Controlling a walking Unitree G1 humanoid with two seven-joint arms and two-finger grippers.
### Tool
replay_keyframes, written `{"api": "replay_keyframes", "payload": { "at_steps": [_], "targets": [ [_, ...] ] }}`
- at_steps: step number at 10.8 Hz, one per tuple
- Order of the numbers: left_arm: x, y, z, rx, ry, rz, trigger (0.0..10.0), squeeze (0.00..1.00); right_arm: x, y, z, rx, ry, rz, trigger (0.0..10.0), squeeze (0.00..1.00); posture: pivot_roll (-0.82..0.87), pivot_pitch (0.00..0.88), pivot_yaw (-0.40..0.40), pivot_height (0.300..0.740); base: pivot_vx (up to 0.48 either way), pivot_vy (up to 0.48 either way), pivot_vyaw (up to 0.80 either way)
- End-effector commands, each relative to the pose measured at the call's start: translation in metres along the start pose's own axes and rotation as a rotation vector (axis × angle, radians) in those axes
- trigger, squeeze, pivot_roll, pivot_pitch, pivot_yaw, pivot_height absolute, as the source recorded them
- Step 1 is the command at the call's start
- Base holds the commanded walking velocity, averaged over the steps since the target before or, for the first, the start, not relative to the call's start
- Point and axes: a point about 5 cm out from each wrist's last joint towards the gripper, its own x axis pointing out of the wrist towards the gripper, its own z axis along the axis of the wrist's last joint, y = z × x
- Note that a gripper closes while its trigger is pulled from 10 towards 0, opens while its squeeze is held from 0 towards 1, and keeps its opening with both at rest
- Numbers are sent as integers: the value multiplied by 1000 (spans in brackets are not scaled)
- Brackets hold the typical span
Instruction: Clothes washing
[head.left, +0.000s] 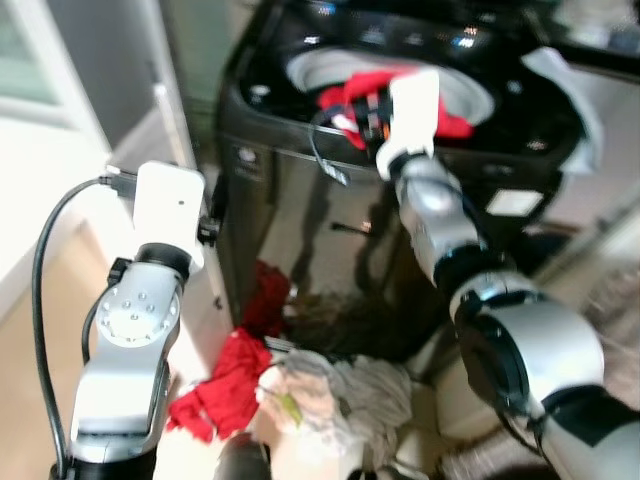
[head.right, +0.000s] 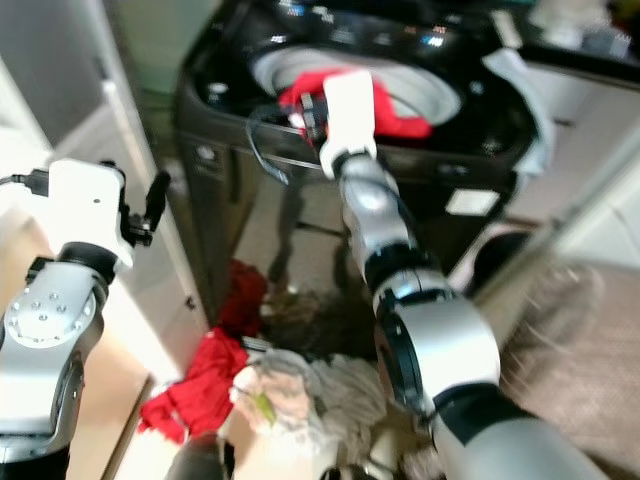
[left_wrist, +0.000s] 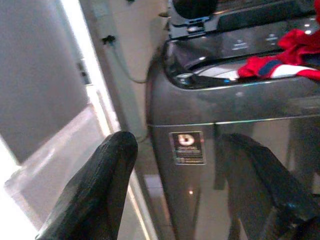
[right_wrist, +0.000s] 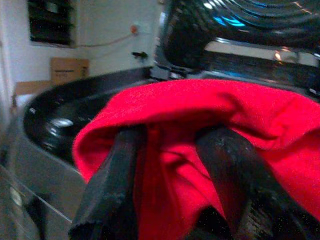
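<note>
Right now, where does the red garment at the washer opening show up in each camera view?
Left eye view: red garment upper middle, at the drum opening.
Right eye view: upper middle, behind the right gripper.
Left wrist view: right edge, over the washer's rim.
Right wrist view: center, draped over both fingers.
Shared landmark: the dark washing machine.

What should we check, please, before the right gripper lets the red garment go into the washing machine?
1. Lid raised and opening free: ok; the washing machine shows its white drum rim.
2. Right gripper over the opening: ok; it sits above the drum in the head views.
3. Hold on the red garment: ok; cloth is bunched between and over both fingers.
4. Garment fully over the drum: cannot tell; some cloth lies across the front rim.
5. Left gripper out of the way: ok; it is open, beside the machine's front corner.
6. More laundry waiting: ok; a clothes pile lies at the machine's foot.
</note>
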Motion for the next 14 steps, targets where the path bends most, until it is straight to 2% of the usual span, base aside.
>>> {"api": "replay_keyframes", "payload": {
  "at_steps": [1, 2, 3, 4, 5, 6, 7, 8, 9, 10, 11, 12, 13, 14],
  "targets": [
    [2, -3, 1, 2, -11, -16, 10000, 0, 0, -11, 4, 1, -13, -53, 10000, 0, 216, 24, -62, 740, 0, 0, 0],
    [3, -4, 1, 4, -13, -25, 10000, 0, 1, -17, 2, 20, 28, -91, 10000, 0, 216, 22, -58, 740, 0, 0, 0],
    [4, -5, 2, 3, -15, -36, 10000, 0, 4, -26, 0, 82, 105, -155, 10000, 647, 216, 23, -45, 740, 0, 0, 0],
    [4, -7, 3, 9, -14, -53, 10000, 0, 11, -31, 8, 178, 137, -180, 10000, 1000, 224, 30, -40, 740, 0, 0, 0],
    [1, -6, 2, 17, -10, -61, 10000, 0, 20, -37, 24, 209, 135, -212, 10000, 1000, 248, 44, -43, 740, 0, 0, 0],
    [-5, -3, 2, 31, 0, -46, 10000, 0, 27, -44, 41, 290, 121, -276, 10000, 1000, 293, 56, -60, 740, 0, 0, 0],
    [-10, 1, 2, 40, 7, -28, 10000, 0, 30, -47, 47, 367, 117, -302, 10000, 1000, 330, 68, -70, 740, 0, 0, 0],
    [-16, 7, 1, 55, 20, -3, 10000, 0, 32, -50, 51, 536, 109, -343, 10000, 1000, 360, 77, -76, 740, 0, 0, 0],
    [-25, 15, 0, 74, 43, 31, 10000, 0, 31, -57, 51, 897, 107, -462, 10000, 1000, 401, 97, -79, 740, 0, 0, 0],
    [-27, 16, 0, 81, 45, 32, 10000, 0, 30, -58, 49, 904, 126, -504, 10000, 1000, 412, 100, -79, 740, 0, 0, 0],
    [-29, 17, 3, 89, 46, 36, 10000, 0, 30, -53, 46, 857, 155, -504, 6275, 0, 434, 106, -82, 740, 0, 0, 0],
    [-32, 19, 4, 95, 49, 47, 10000, 0, 31, -49, 46, 819, 160, -475, 0, 0, 445, 110, -87, 740, 0, 0, 0],
    [-36, 23, 4, 102, 61, 66, 10000, 0, 32, -47, 48, 816, 153, -463, 0, 0, 457, 111, -89, 740, 0, 0, 0],
    [-36, 24, 5, 104, 61, 71, 10000, 0, 34, -49, 55, 766, 132, -454, 0, 0, 460, 106, -89, 740, 0, 0, 0]
  ]
}}
